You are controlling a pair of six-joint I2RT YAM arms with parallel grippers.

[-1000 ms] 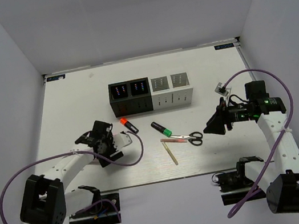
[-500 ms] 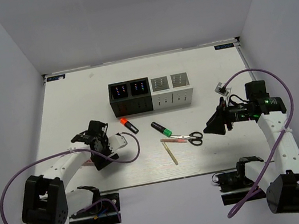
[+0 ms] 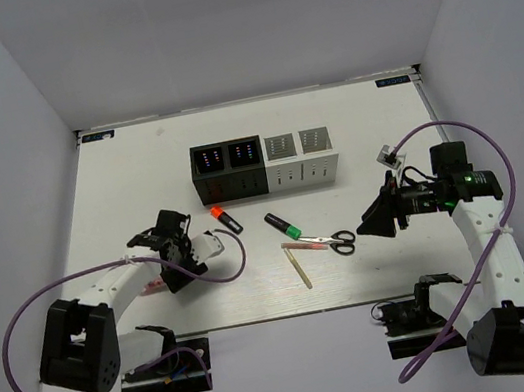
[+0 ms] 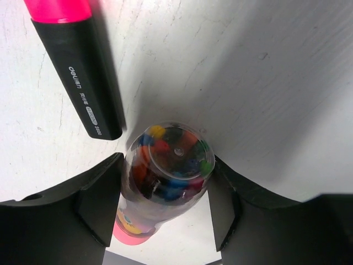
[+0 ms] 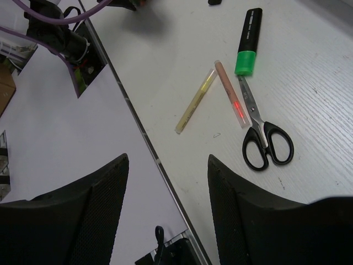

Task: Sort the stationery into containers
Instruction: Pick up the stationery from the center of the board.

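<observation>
Looking down from above, the left gripper has drawn back a little toward its own base over the last second, away from the orange-capped highlighter. It sits low on the table, well short of the row of holders. The right gripper has not moved.

In the left wrist view the fingers press against both sides of a small clear tube packed with coloured bits, perhaps pins, though the blur makes that a guess. A pink-capped highlighter lies just beside it. So the shift looks like a grasp being settled, with the carry to a holder not yet done.

In the right wrist view the right gripper is spread wide with nothing in it, near the table edge. The green-capped highlighter, scissors, pink stick and pale stick lie loose and unsorted.
</observation>
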